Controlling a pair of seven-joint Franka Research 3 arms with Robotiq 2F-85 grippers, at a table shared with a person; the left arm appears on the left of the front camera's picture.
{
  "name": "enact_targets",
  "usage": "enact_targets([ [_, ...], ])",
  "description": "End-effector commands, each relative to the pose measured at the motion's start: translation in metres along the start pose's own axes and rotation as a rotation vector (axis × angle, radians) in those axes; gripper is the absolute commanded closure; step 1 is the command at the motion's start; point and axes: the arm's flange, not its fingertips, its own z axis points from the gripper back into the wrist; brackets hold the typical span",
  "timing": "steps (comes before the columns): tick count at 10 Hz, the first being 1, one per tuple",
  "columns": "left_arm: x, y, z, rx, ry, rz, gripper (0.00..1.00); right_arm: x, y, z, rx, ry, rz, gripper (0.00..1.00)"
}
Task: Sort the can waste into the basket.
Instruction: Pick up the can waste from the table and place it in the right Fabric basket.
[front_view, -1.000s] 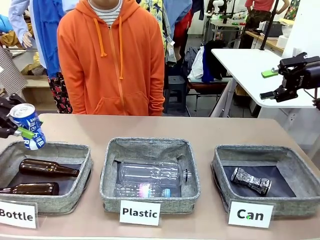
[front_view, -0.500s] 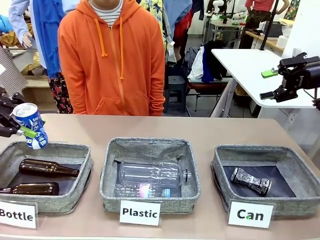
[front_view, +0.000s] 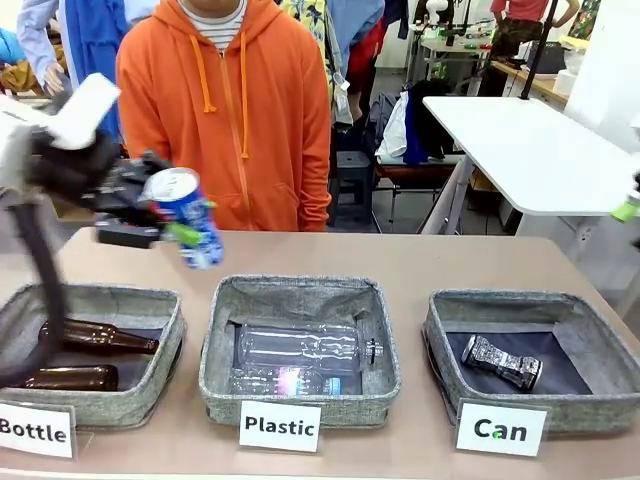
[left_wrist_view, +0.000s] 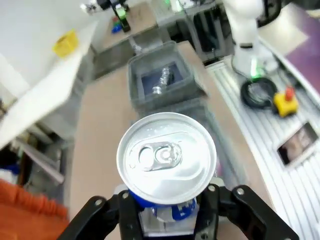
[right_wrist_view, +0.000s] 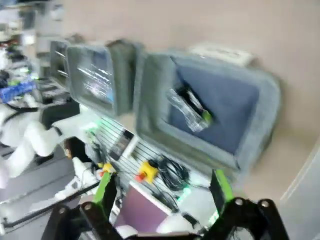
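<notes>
My left gripper is shut on the blue-and-white can, holding it tilted in the air above the table, behind the gap between the "Bottle" and "Plastic" baskets. In the left wrist view the can's silver top rises between my fingers, and the Can basket lies farther off. The crushed black-and-white can lies inside the Can basket, behind its white "Can" card. My right gripper is open and empty, looking down on that basket and the crushed can.
The "Bottle" basket at the left holds two brown glass bottles. The "Plastic" basket in the middle holds clear plastic bottles. A person in an orange hoodie stands at the far side of the table. A white table stands at the back right.
My left arm has swung up and to the right with the can, from over the "Bottle" basket toward the middle. My right gripper has moved off toward the right edge of the front view.
</notes>
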Motion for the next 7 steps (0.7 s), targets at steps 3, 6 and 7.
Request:
enact_targets([
  [3,0.097,0.046,-0.173,-0.086,0.088,0.072,0.53,-0.069,-0.047,0.023,0.033,-0.188,-0.012,0.0],
  [6,0.148,0.077,-0.324,-0.162,0.22,0.11,0.53,-0.11,-0.087,0.025,0.123,-0.288,-0.01,0.0],
  [7,0.157,0.087,-0.36,-0.182,0.261,0.132,0.53,-0.117,-0.096,0.022,0.141,-0.296,-0.009,0.0],
])
